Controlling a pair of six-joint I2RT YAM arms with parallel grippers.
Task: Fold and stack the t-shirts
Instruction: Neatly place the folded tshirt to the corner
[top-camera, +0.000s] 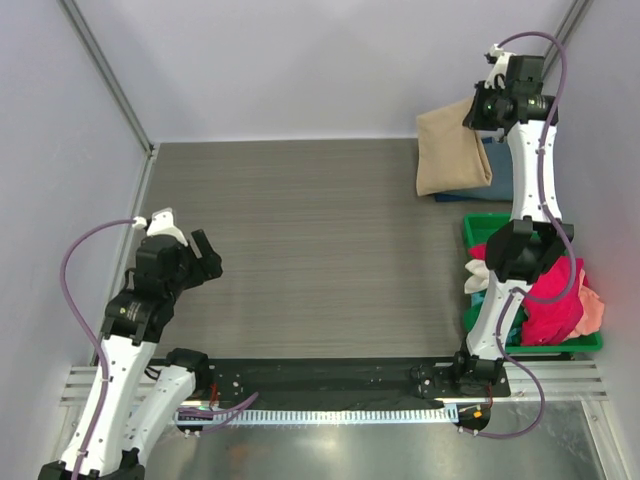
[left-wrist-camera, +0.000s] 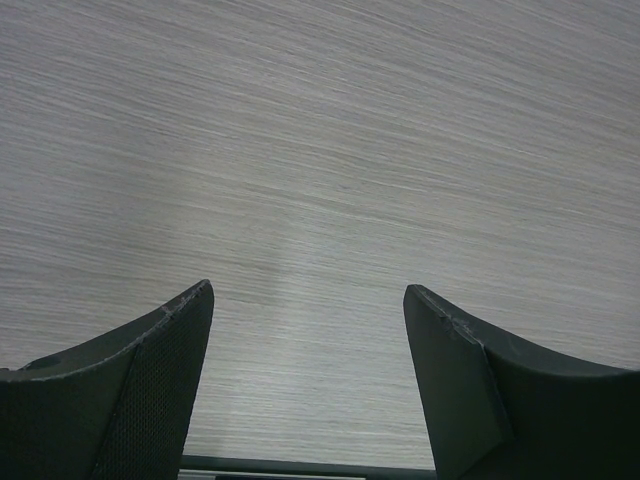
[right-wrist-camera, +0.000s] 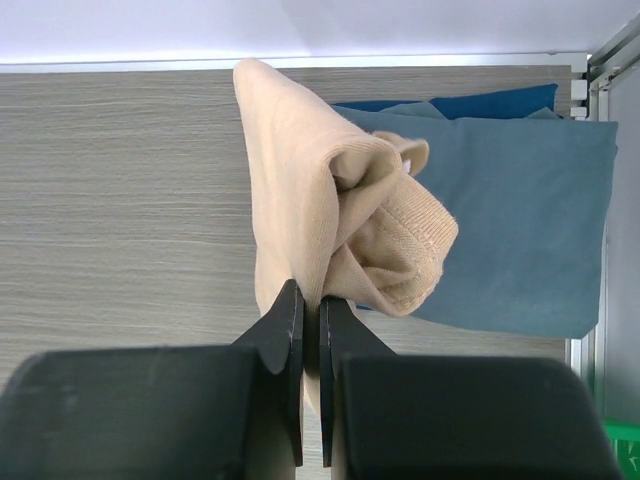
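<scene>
1. The tan t-shirt (top-camera: 452, 148) is in the upper right of the top view, at the far right end of the table (top-camera: 300, 230). It is bunched and lifted at its right edge, and its lower part drapes down toward the table. In the right wrist view (right-wrist-camera: 330, 210) it fills the centre as a rolled, folded bundle with a ribbed hem showing.
2. The right gripper (top-camera: 474, 112) has this shirt. In its own wrist view the claw (right-wrist-camera: 310, 300) is pinched almost fully together, with a fold of tan cloth caught between the two dark fingers.
3. Just behind and to the right of the tan shirt lies the slate blue-grey t-shirt (right-wrist-camera: 520, 230), folded flat. The tan shirt overlaps its left part. In the top view only its right part and front edge (top-camera: 497, 170) show.
4. A darker blue garment (right-wrist-camera: 470, 103) peeks out beyond the far edge of the slate one.
5. Lower on the right edge of the top view is the green bin (top-camera: 478, 228), partly hidden by the right arm. It holds a magenta shirt (top-camera: 553, 300), a peach shirt (top-camera: 592, 310) and a pale cloth (top-camera: 480, 275), all crumpled.
6. The left gripper (top-camera: 205, 258) is at the lower left of the top view, well apart from the clothes. Its wrist view shows the claw (left-wrist-camera: 310, 300) spread wide over bare tabletop, with nothing between the fingers.
</scene>
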